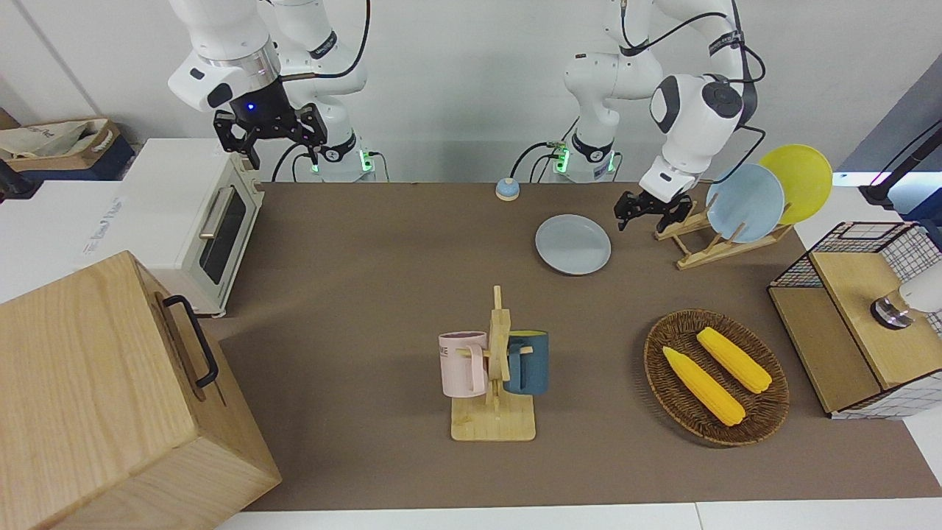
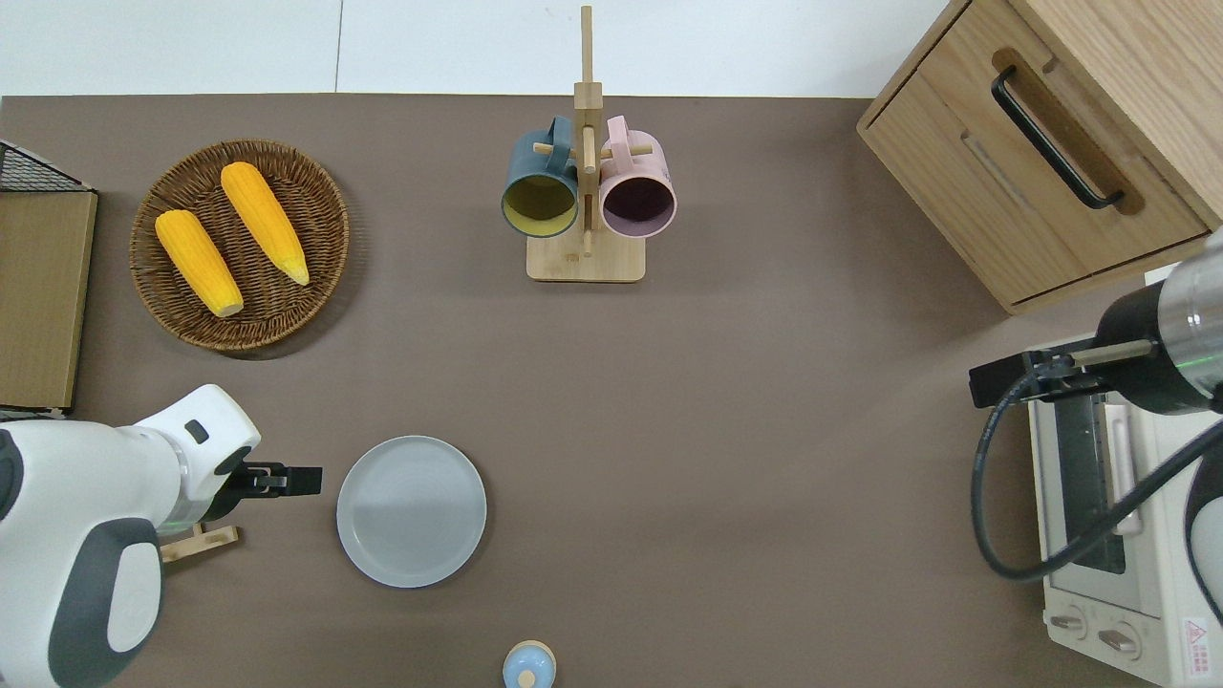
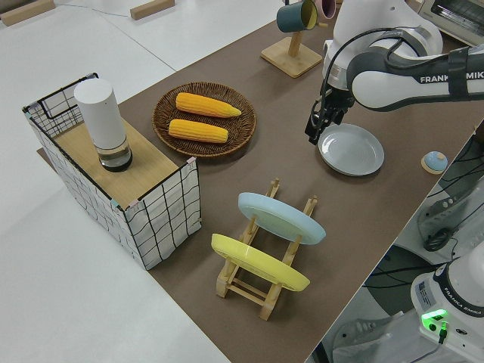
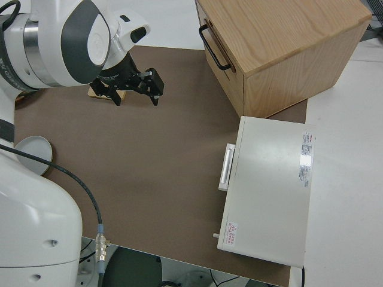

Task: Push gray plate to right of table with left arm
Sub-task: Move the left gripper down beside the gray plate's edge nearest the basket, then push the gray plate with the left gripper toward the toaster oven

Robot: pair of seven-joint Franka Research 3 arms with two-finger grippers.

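Note:
The gray plate (image 1: 572, 244) lies flat on the brown table (image 1: 368, 294), between the mug rack and the robots; it also shows in the overhead view (image 2: 411, 511) and the left side view (image 3: 351, 149). My left gripper (image 1: 644, 221) is still well above the table near the plate's rim, on the side toward the left arm's end of the table, between the plate and the plate rack. In the overhead view the left gripper (image 2: 287, 480) stands a small gap from the rim. Its fingers look open and hold nothing. My right arm is parked, its gripper (image 1: 271, 147) open and empty.
A wooden plate rack (image 1: 710, 243) holds a sky-blue plate (image 1: 745, 202) and a yellow plate (image 1: 798, 180). A basket of corn (image 1: 715, 375), a mug rack (image 1: 494, 368), a small blue bell (image 1: 506, 190), a toaster oven (image 1: 199, 221), a wooden box (image 1: 110, 397) and a wire crate (image 1: 861, 316) stand around.

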